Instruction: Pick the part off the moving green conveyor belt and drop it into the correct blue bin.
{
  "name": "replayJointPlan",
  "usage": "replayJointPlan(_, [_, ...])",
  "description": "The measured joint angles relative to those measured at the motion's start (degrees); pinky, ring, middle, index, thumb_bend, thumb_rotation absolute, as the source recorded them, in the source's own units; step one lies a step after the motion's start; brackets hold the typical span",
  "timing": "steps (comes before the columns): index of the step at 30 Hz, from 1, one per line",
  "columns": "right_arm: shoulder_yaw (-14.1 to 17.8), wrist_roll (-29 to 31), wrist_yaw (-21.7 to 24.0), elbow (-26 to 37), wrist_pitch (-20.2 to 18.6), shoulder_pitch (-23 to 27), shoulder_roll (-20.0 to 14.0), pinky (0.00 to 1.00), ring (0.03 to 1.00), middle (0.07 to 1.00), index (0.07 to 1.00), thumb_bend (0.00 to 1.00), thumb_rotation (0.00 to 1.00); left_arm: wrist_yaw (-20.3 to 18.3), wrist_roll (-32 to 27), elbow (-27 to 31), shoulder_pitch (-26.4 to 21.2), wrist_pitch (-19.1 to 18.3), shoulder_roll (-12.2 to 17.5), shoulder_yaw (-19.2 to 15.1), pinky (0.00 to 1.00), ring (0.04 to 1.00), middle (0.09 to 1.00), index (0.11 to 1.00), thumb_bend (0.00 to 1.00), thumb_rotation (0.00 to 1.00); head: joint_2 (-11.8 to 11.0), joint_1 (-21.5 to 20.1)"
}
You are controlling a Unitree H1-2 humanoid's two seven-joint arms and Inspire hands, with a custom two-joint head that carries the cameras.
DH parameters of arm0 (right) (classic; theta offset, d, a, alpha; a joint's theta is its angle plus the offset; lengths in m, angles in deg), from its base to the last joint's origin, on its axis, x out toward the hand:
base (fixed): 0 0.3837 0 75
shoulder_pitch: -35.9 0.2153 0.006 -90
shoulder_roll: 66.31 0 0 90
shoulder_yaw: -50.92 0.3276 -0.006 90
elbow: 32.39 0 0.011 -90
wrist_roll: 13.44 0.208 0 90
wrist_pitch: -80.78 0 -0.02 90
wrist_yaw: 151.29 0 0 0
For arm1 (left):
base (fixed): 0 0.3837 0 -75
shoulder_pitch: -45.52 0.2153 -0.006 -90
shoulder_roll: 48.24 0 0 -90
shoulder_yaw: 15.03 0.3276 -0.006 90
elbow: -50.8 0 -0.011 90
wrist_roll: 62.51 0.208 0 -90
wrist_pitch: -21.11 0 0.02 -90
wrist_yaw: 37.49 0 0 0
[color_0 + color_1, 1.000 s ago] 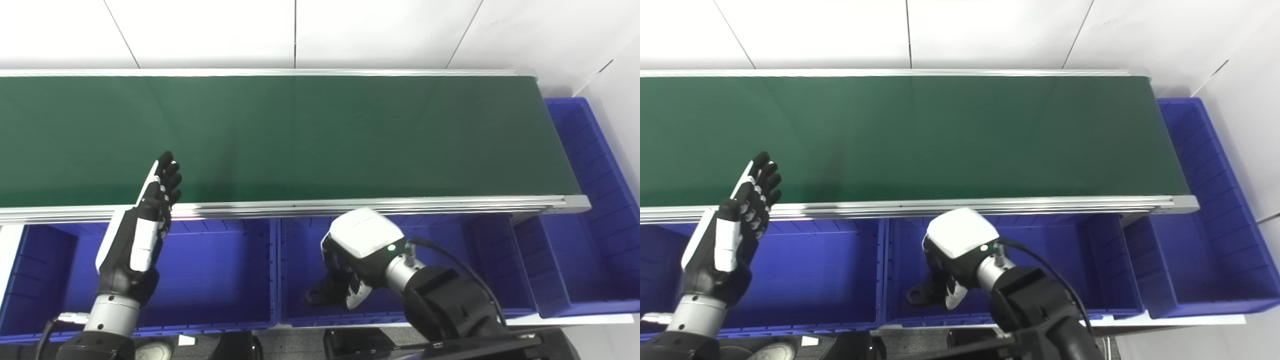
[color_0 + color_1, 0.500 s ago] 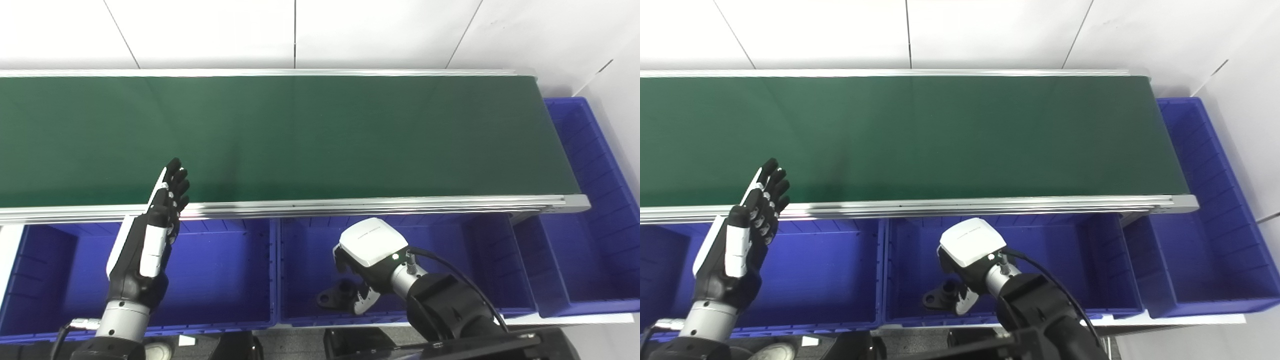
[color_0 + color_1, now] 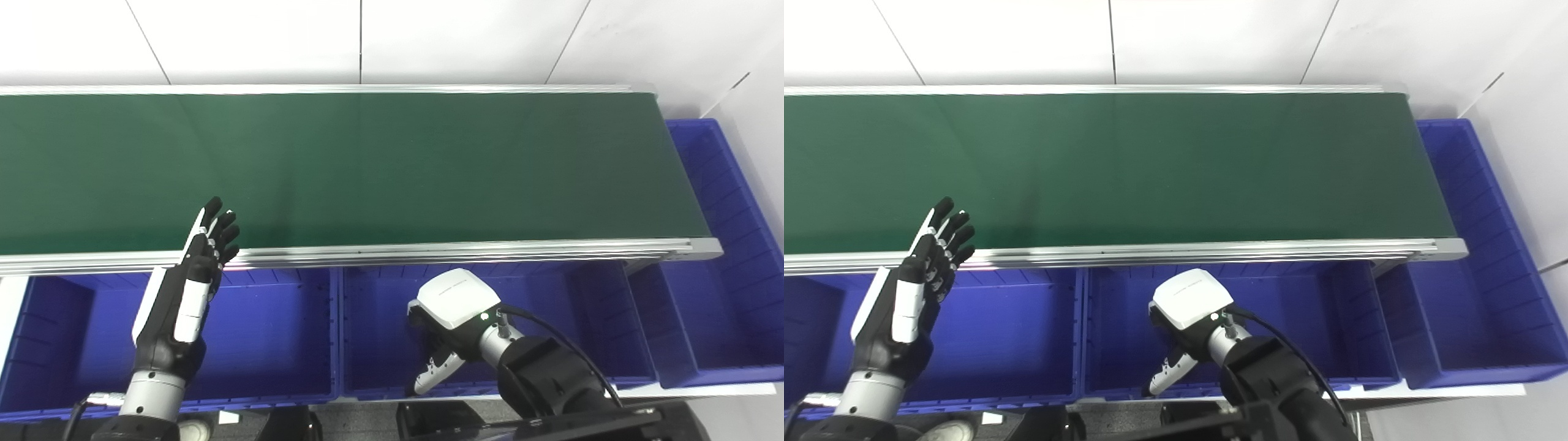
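You cannot see the part in either view; your right hand (image 3: 450, 312) is hanging low inside the middle blue bin (image 3: 367, 318), thumb splayed, other fingers hidden, so its grip is unclear. Your left hand (image 3: 184, 288) is standing flat and open over the left bin (image 3: 269, 331), fingertips overlapping the green conveyor belt's (image 3: 367, 165) near rail (image 3: 490, 250).

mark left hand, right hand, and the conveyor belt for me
left hand (image 3: 184, 288): left eye view, on the back of the hand below the spread fingers.
right hand (image 3: 453, 303): left eye view, on the white back cover, low in the middle bin.
conveyor belt (image 3: 1164, 165): right eye view, on the bare green surface.
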Motion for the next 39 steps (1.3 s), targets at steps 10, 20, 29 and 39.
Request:
replayJointPlan(10, [12.6,22.4,-1.3,11.6,-5.1,-6.5,5.5,0.56,0.688,0.766,0.761,0.72,0.75,0.5,2.0,-2.4,2.4,5.0,-2.0,2.1,0.94,0.991,0.977,1.000,0.77,1.00,-3.2,6.7])
replayJointPlan(20, [23.9,61.2,-25.0,6.7,-2.2,-21.2,19.2,0.73,0.826,0.926,0.957,0.72,0.90,1.3,7.7,-4.9,3.7,11.2,-2.3,4.2,1.00,1.000,1.000,1.000,0.77,1.00,-6.2,10.3])
replayJointPlan(29, [27.0,79.1,-38.5,-5.1,13.3,-20.9,21.0,0.87,0.942,1.000,1.000,0.78,1.00,4.6,9.2,-8.3,4.9,20.7,-4.2,3.9,1.00,1.000,1.000,1.000,0.76,0.98,-11.1,14.1])
replayJointPlan(39, [26.0,77.4,-44.6,-11.8,19.9,-20.5,19.6,0.92,0.984,1.000,1.000,0.81,1.00,7.1,13.3,-14.2,4.8,28.7,-4.2,3.2,0.99,1.000,1.000,1.000,0.73,0.98,-16.2,15.2])
